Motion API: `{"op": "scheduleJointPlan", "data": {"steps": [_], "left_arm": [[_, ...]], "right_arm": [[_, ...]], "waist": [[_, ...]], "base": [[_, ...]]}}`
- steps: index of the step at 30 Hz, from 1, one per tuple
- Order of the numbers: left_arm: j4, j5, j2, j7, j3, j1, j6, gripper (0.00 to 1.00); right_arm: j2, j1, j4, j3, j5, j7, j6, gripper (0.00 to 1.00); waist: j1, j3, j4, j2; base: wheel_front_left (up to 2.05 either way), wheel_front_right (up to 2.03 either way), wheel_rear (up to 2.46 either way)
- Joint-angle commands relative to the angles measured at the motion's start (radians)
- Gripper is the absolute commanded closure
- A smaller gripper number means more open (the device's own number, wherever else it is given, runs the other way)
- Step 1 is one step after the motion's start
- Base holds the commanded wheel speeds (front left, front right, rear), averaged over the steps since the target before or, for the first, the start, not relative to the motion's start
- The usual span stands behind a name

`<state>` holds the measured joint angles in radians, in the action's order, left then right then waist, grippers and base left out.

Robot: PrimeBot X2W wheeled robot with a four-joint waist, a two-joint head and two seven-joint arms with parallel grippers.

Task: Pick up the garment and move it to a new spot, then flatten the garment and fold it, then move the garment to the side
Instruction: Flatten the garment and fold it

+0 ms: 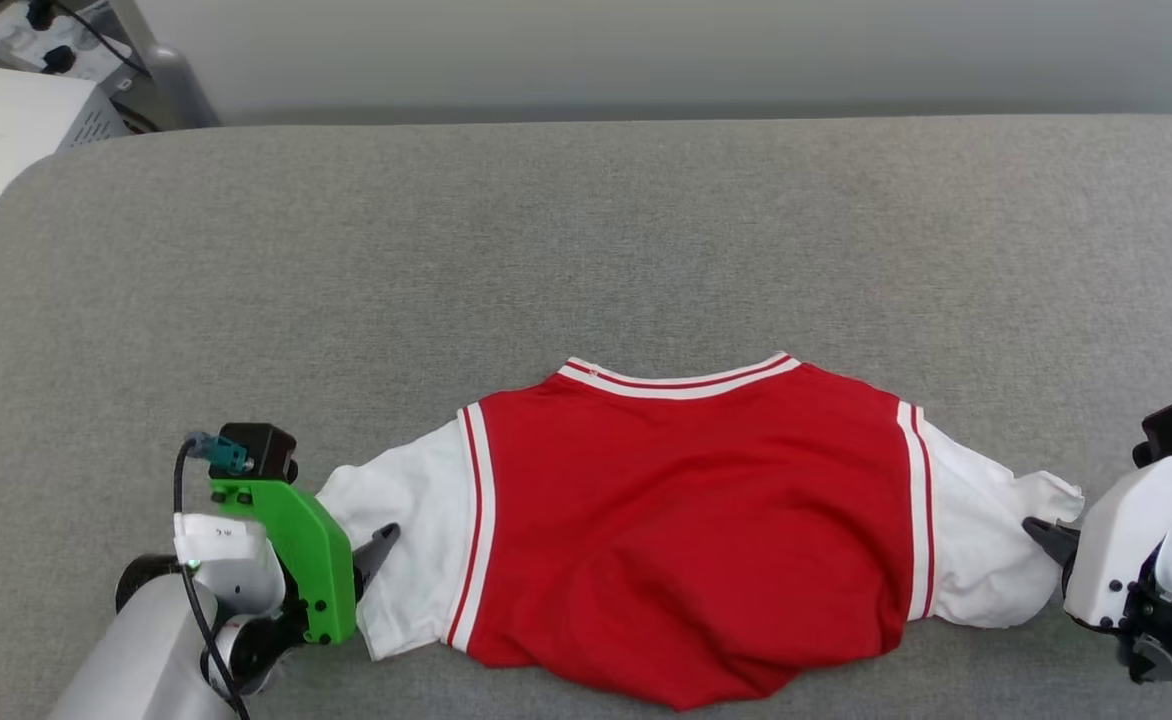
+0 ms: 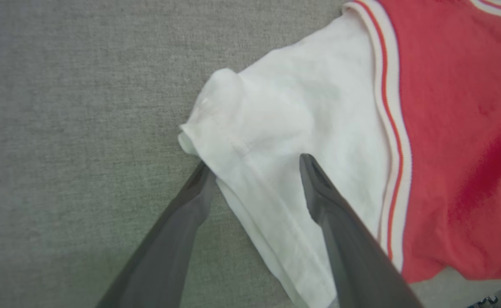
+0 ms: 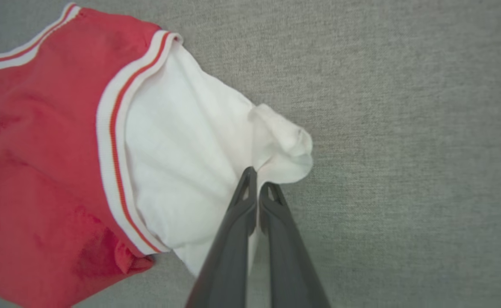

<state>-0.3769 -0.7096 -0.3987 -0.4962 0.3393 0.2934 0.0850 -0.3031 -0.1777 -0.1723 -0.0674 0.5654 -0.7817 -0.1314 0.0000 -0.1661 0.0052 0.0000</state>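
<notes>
Right hand [image 3: 257, 188] clenched on the right sleeve [image 3: 190, 149], left hand [image 2: 254, 161] spread wide astride the left sleeve [image 2: 297, 111]. The garment [image 1: 686, 520] lies rumpled on the bench [image 1: 586, 220]. Lifting one-sided could drag and twist it.

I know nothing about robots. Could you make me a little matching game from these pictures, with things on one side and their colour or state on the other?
1. left end effector
2. right end effector
3. garment
4. work surface

A. red with white sleeves
B. shut on the right sleeve
C. grey
D. open, astride the left sleeve edge

Pairs: 1-D, 2-B, 3-A, 4-C.
</notes>
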Motion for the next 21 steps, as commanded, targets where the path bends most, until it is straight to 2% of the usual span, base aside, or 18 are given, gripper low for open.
{"op": "scheduleJointPlan", "data": {"steps": [1,5,7,8,11,15,21], "left_arm": [[-0.029,-0.004,-0.010,-0.014,0.011,0.034,0.010,0.00],[-0.120,-0.014,-0.011,-0.081,0.064,0.083,0.032,0.00],[-0.158,-0.023,-0.008,-0.123,0.099,0.096,0.038,0.54],[-0.172,-0.030,-0.005,-0.138,0.116,0.101,0.041,1.00],[-0.194,-0.051,-0.002,-0.146,0.146,0.108,0.044,1.00],[-0.182,-0.039,-0.019,-0.033,0.151,0.128,0.045,1.00],[-0.150,0.000,-0.048,0.119,0.114,0.194,0.033,1.00]], "right_arm": [[0.015,0.018,0.019,-0.007,-0.014,-0.011,0.001,1.00],[0.055,0.039,0.058,-0.020,-0.027,-0.032,0.001,1.00],[0.068,0.042,0.069,-0.020,-0.031,-0.037,0.001,1.00],[0.072,0.042,0.073,-0.020,-0.033,-0.038,0.001,1.00],[0.082,0.041,0.081,-0.019,-0.037,-0.039,0.001,1.00],[0.069,0.029,0.098,-0.016,-0.053,-0.009,0.001,1.00],[0.025,-0.038,0.106,-0.006,-0.115,0.095,0.001,1.00]], "waist": [[0.0000,-0.031,-0.036,0.0000],[0.0000,-0.054,-0.055,0.0000],[0.0000,-0.063,-0.065,0.0000],[0.0000,-0.066,-0.069,0.0000],[0.0000,-0.070,-0.077,0.0000],[0.0000,-0.063,-0.077,0.0000],[0.0000,-0.034,-0.054,0.0000]], "base": [[0.00,0.00,0.00],[0.00,0.00,0.00],[0.00,0.00,0.00],[0.00,0.00,0.00],[0.00,0.00,0.00],[0.00,0.00,0.00],[0.00,0.00,0.00]]}}
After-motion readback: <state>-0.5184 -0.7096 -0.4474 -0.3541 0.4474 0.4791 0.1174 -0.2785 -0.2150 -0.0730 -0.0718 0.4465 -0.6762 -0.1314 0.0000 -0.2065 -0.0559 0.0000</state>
